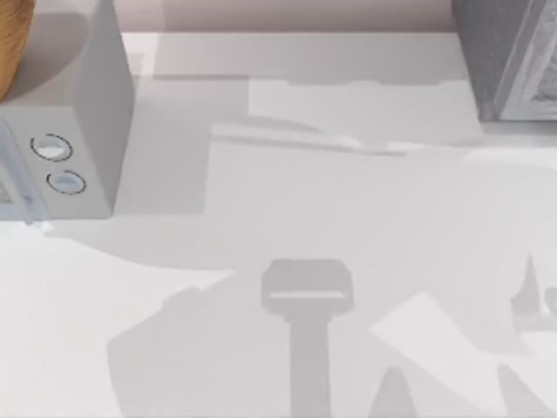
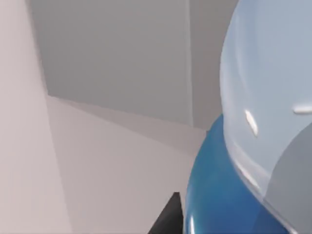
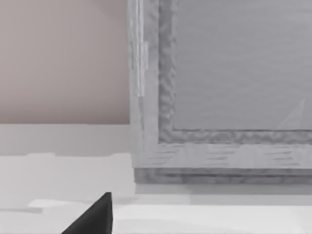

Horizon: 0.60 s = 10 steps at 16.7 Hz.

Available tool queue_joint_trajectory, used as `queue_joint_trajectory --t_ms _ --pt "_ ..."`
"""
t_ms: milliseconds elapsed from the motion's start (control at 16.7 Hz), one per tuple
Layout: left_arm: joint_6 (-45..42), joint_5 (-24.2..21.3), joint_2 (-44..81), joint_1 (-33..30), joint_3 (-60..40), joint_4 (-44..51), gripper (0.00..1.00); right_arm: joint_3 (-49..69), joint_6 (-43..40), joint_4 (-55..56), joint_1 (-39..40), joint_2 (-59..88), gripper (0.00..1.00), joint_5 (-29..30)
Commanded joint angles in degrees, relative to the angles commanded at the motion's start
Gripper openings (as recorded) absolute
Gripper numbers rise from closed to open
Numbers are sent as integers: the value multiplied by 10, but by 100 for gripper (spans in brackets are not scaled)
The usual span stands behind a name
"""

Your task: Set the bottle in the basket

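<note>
The bottle [image 2: 253,161] was seen hard against the left wrist camera, apparently carried; finger state could not be told. Transport step judged underway. Next: basket to be located, bottle lowered inside.

The bottle [image 2: 263,122] is showing in the left wrist view at very close range. Its clear, pale bluish plastic body is curving across the frame and catching small white highlights, and its bright-blue cap [image 2: 219,200] is sitting against the end of that body. A grey band [image 2: 292,190], seemingly part of the label, is crossing the body near the cap. Behind the bottle, a plain grey wall [image 2: 117,58] is standing. Whether the bottle is standing upright or lying tilted cannot be told.
</note>
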State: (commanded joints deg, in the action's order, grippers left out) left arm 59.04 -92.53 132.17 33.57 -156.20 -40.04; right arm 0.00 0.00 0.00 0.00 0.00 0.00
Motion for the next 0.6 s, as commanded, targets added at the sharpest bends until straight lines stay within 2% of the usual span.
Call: queue_joint_trajectory --t_ms 240,600 --pt "65 -18 0 -14 44 -89 0 0 0 0 0 0 100 0" --pt "220 -57 -13 -46 167 -361 0 0 0 0 0 0 100 0"
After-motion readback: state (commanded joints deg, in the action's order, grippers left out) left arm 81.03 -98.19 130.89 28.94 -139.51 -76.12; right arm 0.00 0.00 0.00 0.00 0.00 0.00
